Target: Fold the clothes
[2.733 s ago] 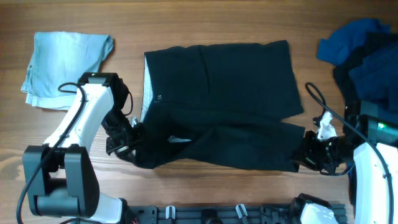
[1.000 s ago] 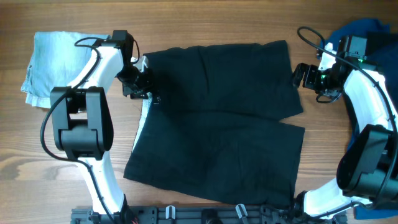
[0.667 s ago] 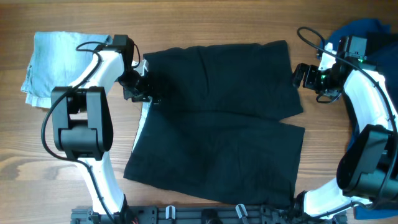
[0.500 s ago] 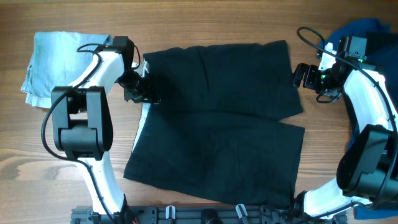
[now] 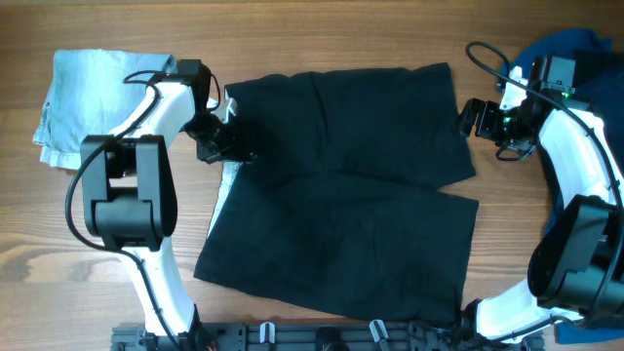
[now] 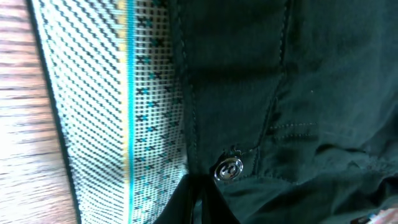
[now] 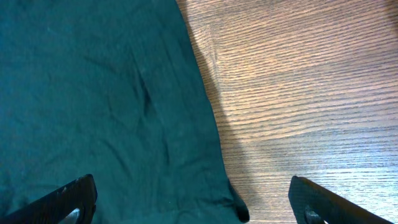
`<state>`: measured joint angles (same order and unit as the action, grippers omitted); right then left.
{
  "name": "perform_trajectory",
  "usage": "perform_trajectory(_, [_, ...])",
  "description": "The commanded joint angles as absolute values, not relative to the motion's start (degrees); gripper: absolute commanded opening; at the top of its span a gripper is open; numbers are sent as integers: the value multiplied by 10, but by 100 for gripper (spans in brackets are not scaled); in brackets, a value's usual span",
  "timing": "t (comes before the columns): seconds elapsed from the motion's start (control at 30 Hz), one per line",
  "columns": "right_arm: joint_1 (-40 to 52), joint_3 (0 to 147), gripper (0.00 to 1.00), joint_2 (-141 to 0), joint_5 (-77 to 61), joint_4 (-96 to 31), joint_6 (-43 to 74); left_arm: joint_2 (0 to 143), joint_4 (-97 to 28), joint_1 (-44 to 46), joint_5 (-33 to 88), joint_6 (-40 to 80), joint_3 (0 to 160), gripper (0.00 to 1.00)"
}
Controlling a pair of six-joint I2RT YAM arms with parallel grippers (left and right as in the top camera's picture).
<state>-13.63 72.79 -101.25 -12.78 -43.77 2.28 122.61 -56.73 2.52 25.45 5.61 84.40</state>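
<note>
The black shorts [image 5: 341, 185] lie spread flat at the centre of the tabletop [image 5: 322, 29], waistband to the left and leg openings to the right; the near leg reaches close to the near edge. My left gripper [image 5: 232, 148] sits at the left edge of the shorts, on the far part of the waistband; in the left wrist view its fingers [image 6: 200, 198] are pressed together and pinch the waistband fabric just beside the button [image 6: 228, 168]; the checked lining [image 6: 118, 93] of the waistband is turned outward to the left of that point, with bare wood beyond it. My right gripper [image 5: 470, 119] is at the right side of the far leg, just beside its hem; in the right wrist view it [image 7: 196, 205] is spread wide, one fingertip over the dark cloth [image 7: 93, 93] and the other over bare wood, and the hem edge runs between them; it holds nothing. A folded light blue garment [image 5: 97, 97] lies at the far left, well apart from the shorts; a heap of blue clothes [image 5: 575, 78] lies at the far right, behind my right arm.
</note>
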Motion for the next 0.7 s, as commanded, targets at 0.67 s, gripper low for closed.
perform_trajectory(0.67, [-135, 726, 100, -1020, -118, -435, 15, 1134, -589, -36, 122, 150, 844, 4])
